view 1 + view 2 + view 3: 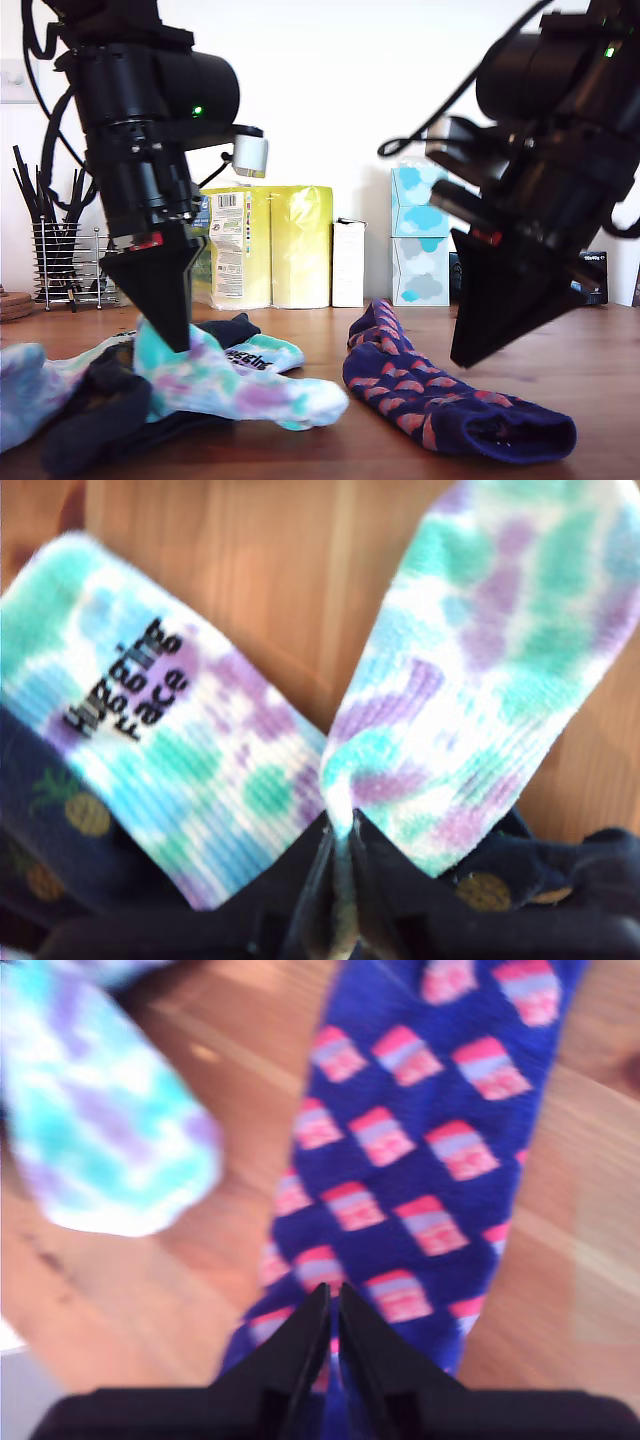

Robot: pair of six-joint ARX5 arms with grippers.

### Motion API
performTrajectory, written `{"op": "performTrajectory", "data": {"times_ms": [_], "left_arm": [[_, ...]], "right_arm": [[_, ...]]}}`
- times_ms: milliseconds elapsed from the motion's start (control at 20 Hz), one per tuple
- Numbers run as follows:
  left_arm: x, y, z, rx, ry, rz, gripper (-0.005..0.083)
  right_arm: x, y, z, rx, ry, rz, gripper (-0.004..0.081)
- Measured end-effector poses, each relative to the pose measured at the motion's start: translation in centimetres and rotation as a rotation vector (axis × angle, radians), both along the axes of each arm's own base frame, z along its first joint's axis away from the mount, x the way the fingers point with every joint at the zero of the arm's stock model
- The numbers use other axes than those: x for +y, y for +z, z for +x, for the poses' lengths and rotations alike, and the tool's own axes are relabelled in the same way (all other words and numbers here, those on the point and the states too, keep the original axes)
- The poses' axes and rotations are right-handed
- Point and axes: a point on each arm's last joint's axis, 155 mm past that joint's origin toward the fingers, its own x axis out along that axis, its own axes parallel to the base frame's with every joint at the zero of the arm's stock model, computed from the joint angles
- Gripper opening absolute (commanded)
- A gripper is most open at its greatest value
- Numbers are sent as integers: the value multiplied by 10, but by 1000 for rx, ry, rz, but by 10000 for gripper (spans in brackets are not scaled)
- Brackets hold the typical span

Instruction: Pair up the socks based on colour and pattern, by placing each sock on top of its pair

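Observation:
My first gripper (pixel 175 340) (pixel 340 830) is shut on a fold of a pastel tie-dye sock (pixel 240 385) (pixel 480 680) at the exterior view's left. A second tie-dye sock (pixel 170 740) with black lettering lies beside it. Both rest on a dark navy sock with yellow dots (pixel 100 410) (pixel 60 820). At the exterior view's right, my second gripper (pixel 468 358) (pixel 333 1295) is shut, its tips just above a navy-purple sock with orange-red spots (pixel 440 405) (pixel 420 1160). That sock lies flat on the wooden table (pixel 330 450).
Along the back wall stand yellow paper-towel rolls (pixel 270 245), a white box (pixel 348 262), stacked tissue boxes (pixel 420 235) and a wire holder of black utensils (pixel 60 260). A strip of bare wood separates the two sock groups.

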Motion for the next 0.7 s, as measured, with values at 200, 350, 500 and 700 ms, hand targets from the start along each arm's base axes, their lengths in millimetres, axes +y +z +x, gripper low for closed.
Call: {"op": "performTrajectory", "data": {"times_ms": [200,350,500,700], "left_arm": [[2,0,0,2,4,4,-24],[1,0,0,1,2,3,-24],[1,0,0,1,2,3,-24],[1,0,0,1,2,4,-24]], "right_arm": [[-3,-21,-5,67,-22,-32,-12],[3,-31,-14,110,-16,-48,-12],[16,-32,-27,121,9,-59,-12],[20,-35,-42,149,14,-104,-12]]}}
